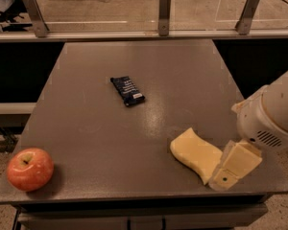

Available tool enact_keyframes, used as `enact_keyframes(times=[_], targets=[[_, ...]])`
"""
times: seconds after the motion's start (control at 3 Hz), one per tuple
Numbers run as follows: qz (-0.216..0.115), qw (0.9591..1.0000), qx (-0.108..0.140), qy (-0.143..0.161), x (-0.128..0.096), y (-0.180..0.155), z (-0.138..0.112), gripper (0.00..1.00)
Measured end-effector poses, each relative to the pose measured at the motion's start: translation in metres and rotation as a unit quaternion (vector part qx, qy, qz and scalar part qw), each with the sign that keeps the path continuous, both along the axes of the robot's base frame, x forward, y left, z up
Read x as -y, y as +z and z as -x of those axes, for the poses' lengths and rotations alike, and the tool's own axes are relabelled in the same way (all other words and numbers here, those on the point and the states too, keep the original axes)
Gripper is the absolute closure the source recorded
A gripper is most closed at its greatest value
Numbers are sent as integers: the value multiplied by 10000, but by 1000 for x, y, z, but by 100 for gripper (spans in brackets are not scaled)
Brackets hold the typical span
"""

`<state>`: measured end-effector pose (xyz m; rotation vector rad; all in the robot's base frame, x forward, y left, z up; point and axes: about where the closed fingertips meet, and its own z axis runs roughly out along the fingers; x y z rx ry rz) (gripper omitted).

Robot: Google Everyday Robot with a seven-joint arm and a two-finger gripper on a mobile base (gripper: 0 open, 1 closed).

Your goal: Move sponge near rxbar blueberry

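Gripper [234, 169] sat at near-right end of sponge [194, 152]; gripper state could not be told; sponge long axis pointed far-left, toward rxbar blueberry [127, 90], well apart.

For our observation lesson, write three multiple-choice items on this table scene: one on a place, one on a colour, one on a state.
1. Where on the table is the apple?
A front-left corner
B back-right corner
C centre

2. The rxbar blueberry wrapper is:
A red
B dark blue
C green

3. The sponge:
A hangs in the air
B rests on the bar
C lies on the table

Answers:
1 A: it sits by the near left edge.
2 B: it is navy with white lettering.
3 C: it lies flat on the table, with the pincer low at its right end.
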<state>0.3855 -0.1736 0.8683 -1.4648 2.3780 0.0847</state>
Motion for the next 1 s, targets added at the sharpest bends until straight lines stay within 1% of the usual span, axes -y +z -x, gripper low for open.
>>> enact_keyframes(times=[0.33, 0.67, 1.0], targets=[[-440, 9983, -377, 72, -20, -34, 12, 0], [-481, 9980, -407, 72, -23, -35, 13, 0], [-478, 9980, -407, 80, -23, -35, 13, 18]])
